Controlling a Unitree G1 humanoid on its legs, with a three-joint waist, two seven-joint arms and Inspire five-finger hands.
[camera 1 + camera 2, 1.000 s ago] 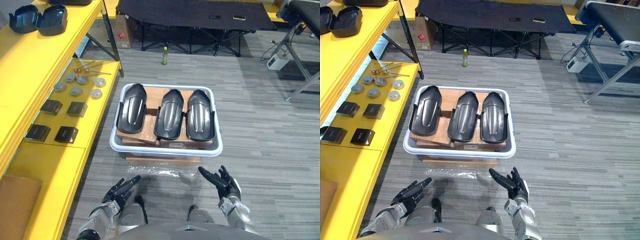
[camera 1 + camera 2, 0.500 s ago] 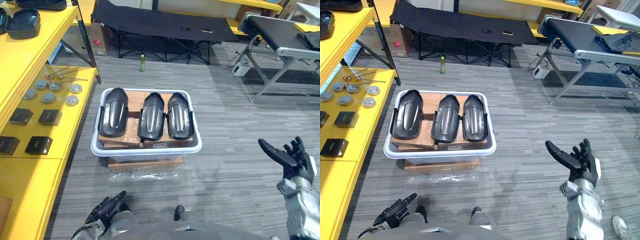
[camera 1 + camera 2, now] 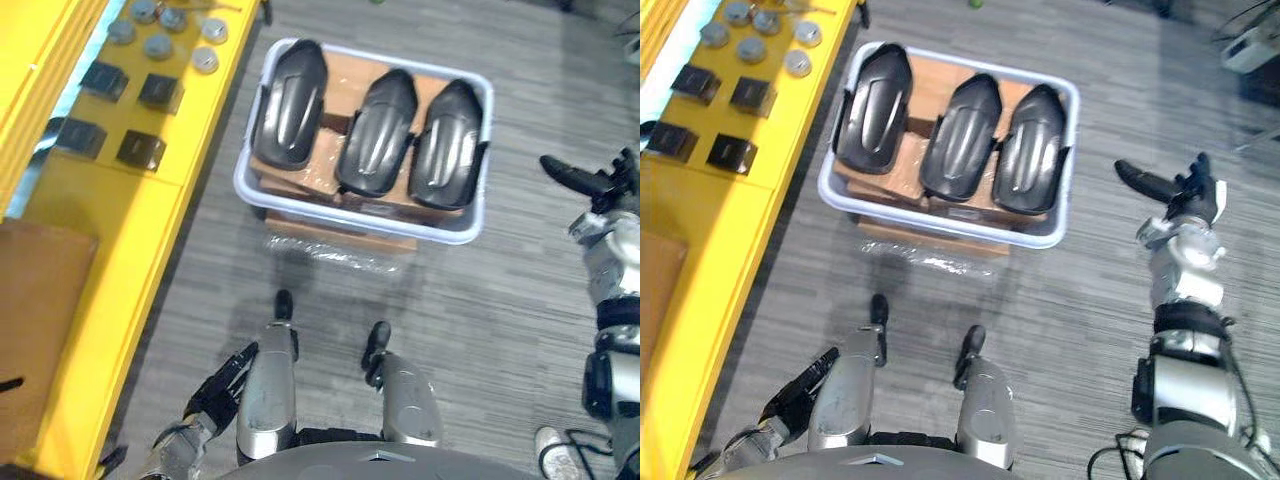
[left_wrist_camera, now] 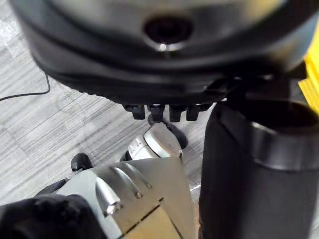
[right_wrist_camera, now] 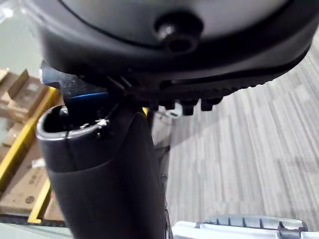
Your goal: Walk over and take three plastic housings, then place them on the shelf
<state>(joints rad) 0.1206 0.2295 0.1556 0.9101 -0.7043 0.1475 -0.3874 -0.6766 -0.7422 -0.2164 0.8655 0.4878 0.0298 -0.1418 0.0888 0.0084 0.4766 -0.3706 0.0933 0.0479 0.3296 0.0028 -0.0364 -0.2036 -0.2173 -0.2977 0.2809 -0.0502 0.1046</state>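
Left eye view: both hands empty, all three housings in the tub.
Your right hand (image 3: 1190, 203) is raised to the right of the white tub (image 3: 247, 190), fingers straight and thumb spread wide, touching nothing. Your left hand (image 3: 215, 388) hangs low beside the yellow shelf (image 3: 150, 210), fingers loosely extended, holding nothing. Three black plastic housings (image 3: 378, 130) lie side by side on cardboard boxes (image 3: 343, 88) inside the tub, just beside the shelf.
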